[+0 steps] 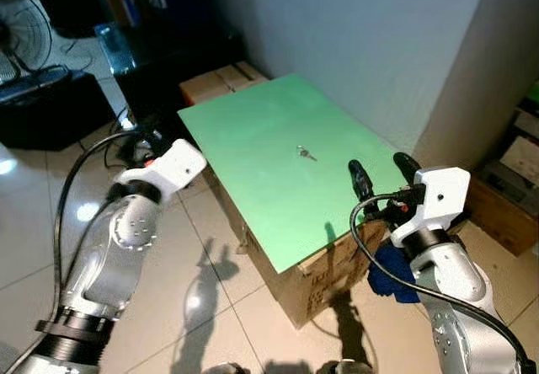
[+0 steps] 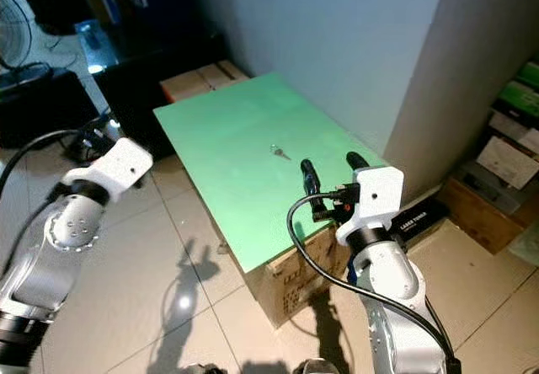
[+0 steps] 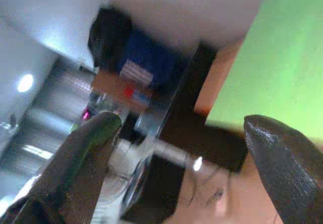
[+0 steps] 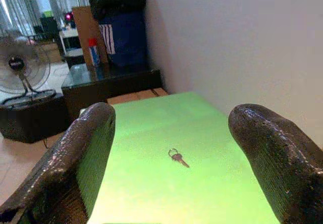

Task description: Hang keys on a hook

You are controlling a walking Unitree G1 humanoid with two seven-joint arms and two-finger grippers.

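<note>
One small silver key on a ring (image 1: 305, 152) lay flat near the middle of the pale green board (image 1: 253, 138), well apart from both grippers. Board rested on a brown cardboard box (image 1: 324, 277), set against a grey-white wall (image 1: 370, 45) on a glossy tiled floor (image 1: 219, 307).

Right gripper (image 1: 383, 172) hovered over the board's near corner, nearer the wall. Its two black fingers (image 4: 86, 153) stood wide apart, holding nothing; in the right wrist view the key sat between them, farther off on the green surface.

Left gripper (image 3: 181, 148) was held off the board's outer edge, by the floor side, its white wrist housing pointing toward a dark low cabinet (image 1: 160, 62). Fingers spread wide, empty; the left wrist view was blurred, showing green board edge and dark furniture beyond.

Second cardboard box (image 1: 221, 82) stood past the board's far end. Standing fan (image 4: 22, 67) visible in the room behind.
</note>
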